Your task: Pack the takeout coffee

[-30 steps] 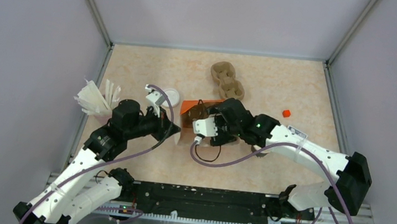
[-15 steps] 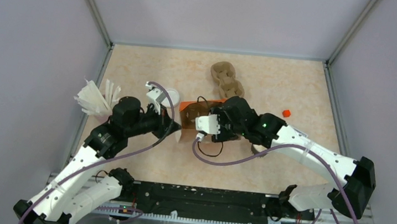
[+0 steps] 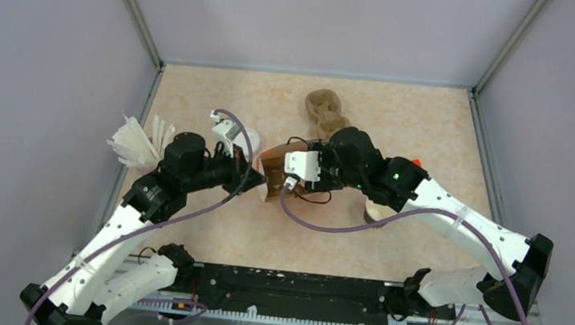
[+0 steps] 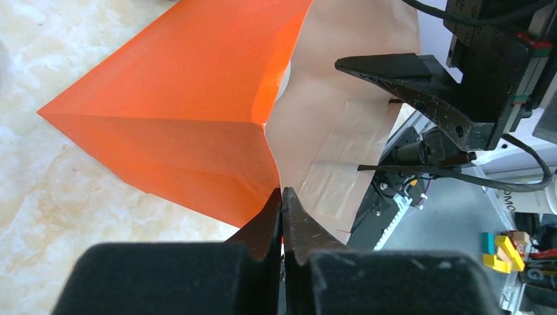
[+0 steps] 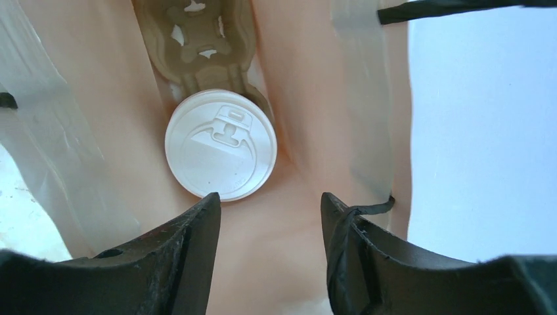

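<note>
- Along the left side, a plain lavender-grey wall (image 3: 36, 63) is closing off the cell, with a metal post (image 3: 134, 13) running up at its far corner.
- Just beside that wall, a bundle of white strips (image 3: 137, 143) is fanning out on the table (image 3: 219, 91), whose top is showing a pale peach marbled pattern.
- I am pinching my left gripper (image 4: 282, 195) tight on the rim of the orange paper bag (image 4: 177, 111), my fingers pressed together with only paper between them.
- A white round thing (image 3: 249, 137) is sitting just beyond my left wrist, half hidden by it.
- I am reaching my right gripper (image 5: 270, 200) into the bag's mouth, fingers spread apart and gripping nothing, while a black cord (image 5: 368, 210) is lying across one finger.
- The takeout coffee (image 5: 220, 144) is sitting inside the bag, its white lid facing my right wrist camera, just ahead of my fingertips and apart from them.
- A brown pulp piece (image 5: 197, 39) with cut-outs is showing right behind the cup.
- A brown pulp tray (image 3: 324, 108) is lying on the table past the bag, toward the rear wall (image 3: 323, 21), partly covered by my right arm.
- A small orange cube (image 3: 416, 161) is resting on the marbled top just beside my right forearm.
- A second grey wall (image 3: 571, 120) is bounding the right side, and a black rail (image 3: 295, 288) is running along the near edge between my two bases.
</note>
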### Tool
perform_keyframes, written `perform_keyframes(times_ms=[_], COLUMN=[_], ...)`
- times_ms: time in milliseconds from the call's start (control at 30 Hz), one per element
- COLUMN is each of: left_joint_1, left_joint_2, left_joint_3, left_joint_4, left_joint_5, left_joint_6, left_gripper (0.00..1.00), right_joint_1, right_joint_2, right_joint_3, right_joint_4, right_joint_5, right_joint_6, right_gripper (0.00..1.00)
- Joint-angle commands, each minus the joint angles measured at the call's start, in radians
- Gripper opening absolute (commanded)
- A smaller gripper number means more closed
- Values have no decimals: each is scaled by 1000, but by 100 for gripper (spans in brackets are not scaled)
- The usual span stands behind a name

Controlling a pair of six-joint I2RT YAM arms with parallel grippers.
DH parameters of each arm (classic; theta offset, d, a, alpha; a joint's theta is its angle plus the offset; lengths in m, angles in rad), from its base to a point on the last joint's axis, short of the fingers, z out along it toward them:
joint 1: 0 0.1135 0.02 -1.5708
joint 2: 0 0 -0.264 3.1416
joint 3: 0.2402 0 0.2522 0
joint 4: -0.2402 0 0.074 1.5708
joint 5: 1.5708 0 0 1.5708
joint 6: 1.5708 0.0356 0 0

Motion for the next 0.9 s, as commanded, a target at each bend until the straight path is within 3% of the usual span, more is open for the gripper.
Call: perform_keyframes(times_ms=[0,367,867], left_joint_1=[1,1,1], left_joint_2=[1,28,73], left_joint_3=[39,72,87], left_joint_4=[42,39,28], left_joint_5=[28,18,-32], left_joint_6=[-50,-131,-202], left_gripper=[2,3,4], right_joint_1=[-13,-65,-128], right_joint_2=[-39,-51,-93], right_joint_3=[49,111,158], right_joint_4=[2,13,48], right_joint_5=[-6,-97,-201], right_joint_6=[31,125,214], right_gripper=[56,47,46])
